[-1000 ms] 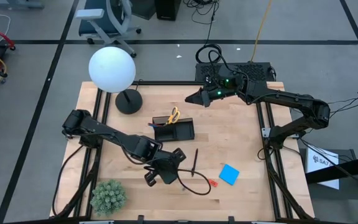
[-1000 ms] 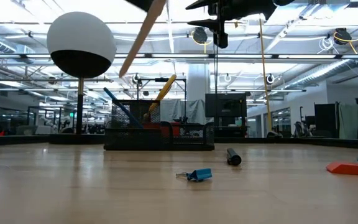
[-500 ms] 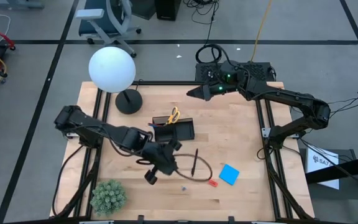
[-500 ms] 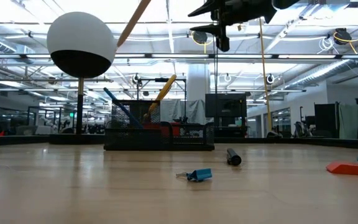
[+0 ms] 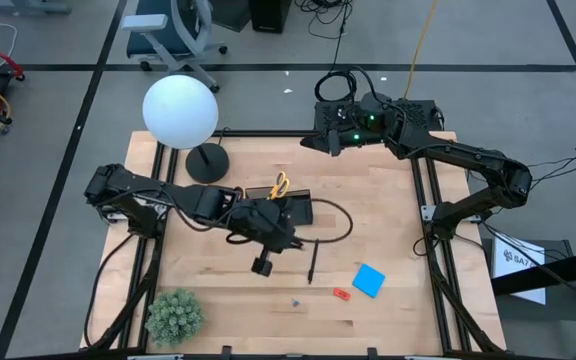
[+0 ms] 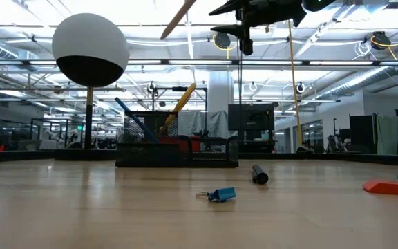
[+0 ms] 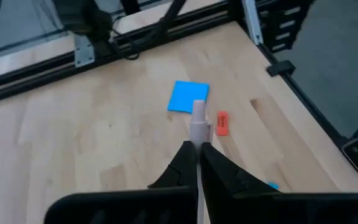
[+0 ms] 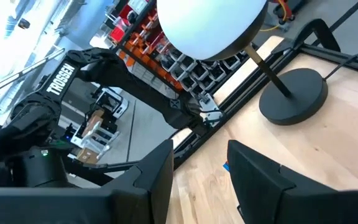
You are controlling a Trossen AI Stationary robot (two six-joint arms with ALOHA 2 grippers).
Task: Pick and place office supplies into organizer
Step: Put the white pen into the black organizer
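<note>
My left gripper (image 5: 286, 238) (image 7: 197, 147) hangs above the table's middle, just near of the organizer, shut on a pale pencil (image 7: 197, 121) (image 6: 178, 17). The organizer (image 5: 280, 208) (image 6: 177, 149) is a black mesh tray; yellow scissors (image 5: 280, 185) and a blue pen (image 6: 133, 117) stand in it. On the table lie a black pen (image 5: 312, 263), a blue note pad (image 5: 369, 280), a red-orange piece (image 5: 341, 294) and a tiny blue clip (image 5: 295, 300). My right gripper (image 5: 316, 141) (image 8: 197, 168) waits open, high above the far edge. My left gripper pinches the pencil between its two fingers (image 7: 219, 168). The pencil lies along them, and its capped end (image 7: 197, 132) sticks out past the fingertips. The fingers slant down toward the table's near right. The pencil is lifted clear of the table and tilted.
A white globe lamp (image 5: 180, 110) on a round black base (image 5: 207, 162) stands at the far left. A green plant (image 5: 174, 315) sits at the near left corner. A loose cable (image 5: 338, 222) loops from the left arm above the table's middle.
My left gripper has risen and gone toward the far edge and the organizer, rolling its wrist, with the pencil still in its fingers. In the low view the pencil has climbed and shifted right. My right gripper has swung slightly toward the far edge.
</note>
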